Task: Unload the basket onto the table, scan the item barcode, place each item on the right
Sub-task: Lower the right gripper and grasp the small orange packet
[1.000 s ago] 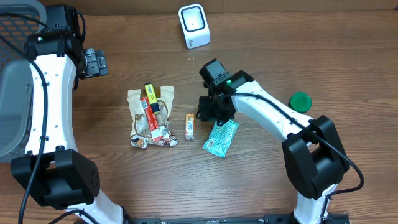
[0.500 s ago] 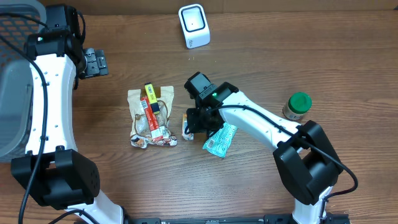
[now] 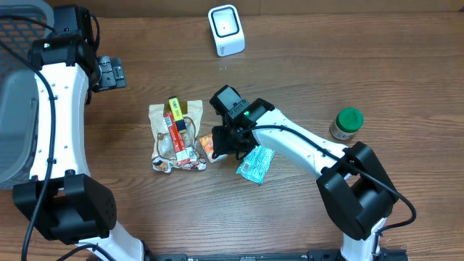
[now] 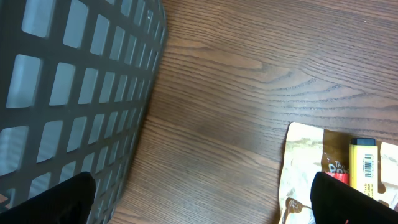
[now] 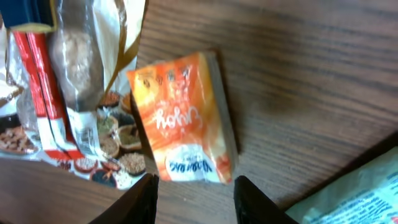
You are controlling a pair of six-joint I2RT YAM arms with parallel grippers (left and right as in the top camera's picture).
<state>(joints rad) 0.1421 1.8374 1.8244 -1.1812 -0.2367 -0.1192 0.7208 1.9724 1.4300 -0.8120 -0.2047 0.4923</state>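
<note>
Closely, right gripper (image 5: 196,199) hovers over orange packet (image 5: 183,118), jaws part-open; script illegible; left gripper (image 4: 199,202) wide.

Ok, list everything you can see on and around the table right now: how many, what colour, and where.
table: one, brown wood, under everything
scanner: one, white, far edge, centre
basket: one, grey mesh, left edge
snack pouch: one, cream and brown, centre-left
stick packs: two, one yellow and one red, lying on the snack pouch
orange packet: one, orange, flat, just right of the snack pouch
wrapper: one, teal, right of the orange packet
jar: one, green lid, right side
left end effector: one, black, open, beside the basket
right end effector: one, black, open, at the orange packet
</note>
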